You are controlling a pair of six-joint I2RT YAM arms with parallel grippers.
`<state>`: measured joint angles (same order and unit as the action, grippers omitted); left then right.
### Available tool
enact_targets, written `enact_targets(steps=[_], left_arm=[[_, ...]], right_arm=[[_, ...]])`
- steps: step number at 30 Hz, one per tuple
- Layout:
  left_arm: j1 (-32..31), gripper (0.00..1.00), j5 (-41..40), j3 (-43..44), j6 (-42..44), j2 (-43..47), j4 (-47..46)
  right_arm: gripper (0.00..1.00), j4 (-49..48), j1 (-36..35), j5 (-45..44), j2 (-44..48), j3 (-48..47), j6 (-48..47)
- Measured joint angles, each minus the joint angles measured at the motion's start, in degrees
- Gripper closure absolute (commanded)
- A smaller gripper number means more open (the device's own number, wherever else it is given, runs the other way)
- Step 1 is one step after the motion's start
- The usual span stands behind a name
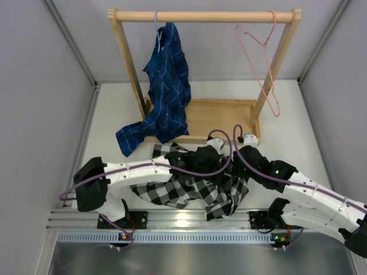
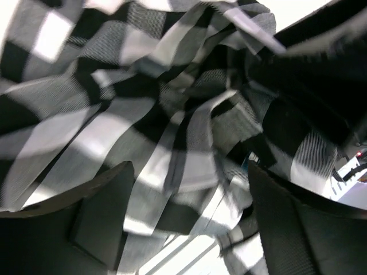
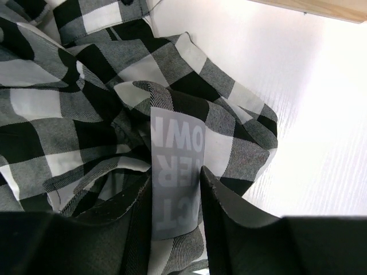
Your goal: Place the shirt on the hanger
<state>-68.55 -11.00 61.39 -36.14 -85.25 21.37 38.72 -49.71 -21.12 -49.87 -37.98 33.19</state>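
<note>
Shirt (image 1: 183,192): crumpled on table (image 1: 309,149).
Hanger (image 1: 261,57): bare on rail (image 1: 200,16), waiting.
Left gripper (image 2: 188,172): spread wide over folds, empty.
Right gripper (image 3: 174,177): part open around neck label (image 3: 175,143), locating collar.

1. The black-and-white checked shirt (image 1: 189,186) is lying crumpled in a loose heap at the middle of the bench's near edge, its grey label (image 3: 175,166) showing upward.
2. The thin pink wire hanger (image 1: 257,71) is hanging empty by its hook from the wooden rail (image 1: 200,16), toward the far right corner.
</note>
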Motion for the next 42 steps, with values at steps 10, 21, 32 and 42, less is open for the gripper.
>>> enact_targets(steps=[10, 21, 32, 42], left_arm=[[-0.24, 0.60, 5.66, 3.13, 2.23, -9.18, 0.09], [-0.92, 1.00, -1.70, 2.89, 2.19, -4.79, 2.95], [-0.96, 1.00, -27.56, 20.44, 4.63, 18.25, 13.35], [-0.90, 1.00, -33.42, 22.56, 4.13, 21.09, 16.94]], right_arm=[[0.66, 0.09, 0.02, 0.04, 1.81, 0.17, 0.00], [1.00, 0.07, 0.61, -1.18, 1.79, 0.22, -0.04], [0.51, -1.01, 14.58, 1.31, 3.04, -3.08, -3.98], [0.44, -1.49, 17.38, 12.72, 4.63, -2.84, -8.09]])
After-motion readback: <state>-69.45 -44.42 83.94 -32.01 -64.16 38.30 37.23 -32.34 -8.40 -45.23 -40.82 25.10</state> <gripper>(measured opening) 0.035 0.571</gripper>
